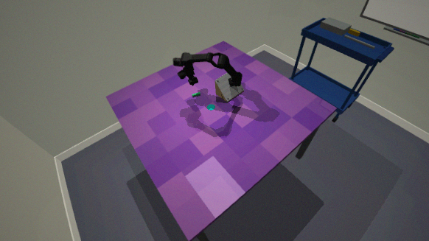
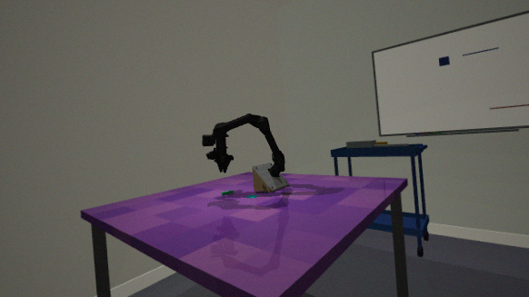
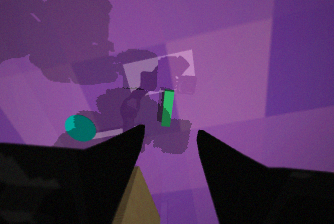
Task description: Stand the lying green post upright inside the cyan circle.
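The green post (image 1: 196,94) (image 2: 227,193) (image 3: 168,108) lies on its side on the purple table. The cyan circle (image 1: 211,107) (image 2: 252,197) (image 3: 80,128) is flat on the table, a short way from the post, and nothing stands in it. My gripper (image 1: 193,82) (image 2: 223,171) (image 3: 171,132) points down, well above the table near the post. Its fingers are part-way open with nothing between them. In the wrist view the post shows just beyond the gap between the fingertips, roughly upright in the picture, with the circle off to the left.
The arm's base sits on a slanted grey-and-tan block (image 1: 229,90) (image 2: 261,181) (image 3: 137,202) beside the circle. The arm's shadows fall across the purple table (image 1: 221,183) (image 2: 182,239). A blue cart (image 1: 321,85) (image 2: 379,152) stands beyond the table, near a wall whiteboard (image 1: 402,2) (image 2: 418,94).
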### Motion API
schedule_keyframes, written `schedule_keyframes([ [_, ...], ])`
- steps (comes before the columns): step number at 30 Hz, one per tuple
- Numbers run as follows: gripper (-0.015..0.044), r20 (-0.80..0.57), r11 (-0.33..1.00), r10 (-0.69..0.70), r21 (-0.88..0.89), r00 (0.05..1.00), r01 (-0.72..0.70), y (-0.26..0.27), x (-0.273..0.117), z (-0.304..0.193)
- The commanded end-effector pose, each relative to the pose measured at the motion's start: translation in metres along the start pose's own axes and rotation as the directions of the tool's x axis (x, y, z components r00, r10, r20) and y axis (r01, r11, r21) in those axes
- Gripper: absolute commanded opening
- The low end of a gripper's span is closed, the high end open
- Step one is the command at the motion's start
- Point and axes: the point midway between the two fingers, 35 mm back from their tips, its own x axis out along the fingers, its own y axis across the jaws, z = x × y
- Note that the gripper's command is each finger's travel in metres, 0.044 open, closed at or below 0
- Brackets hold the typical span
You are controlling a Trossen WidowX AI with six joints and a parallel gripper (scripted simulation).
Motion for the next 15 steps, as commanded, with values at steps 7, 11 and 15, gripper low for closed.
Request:
schedule_keyframes([
  [7,0.0233,-0.007,1.000,0.015,0.018,1.000,-0.015,0.001,0.064,0.008],
  [11,0.0233,-0.008,1.000,0.019,0.017,1.000,-0.018,0.003,0.107,0.004],
  [15,0.0233,-0.009,1.000,0.021,0.017,1.000,-0.021,0.004,0.122,0.001],
])
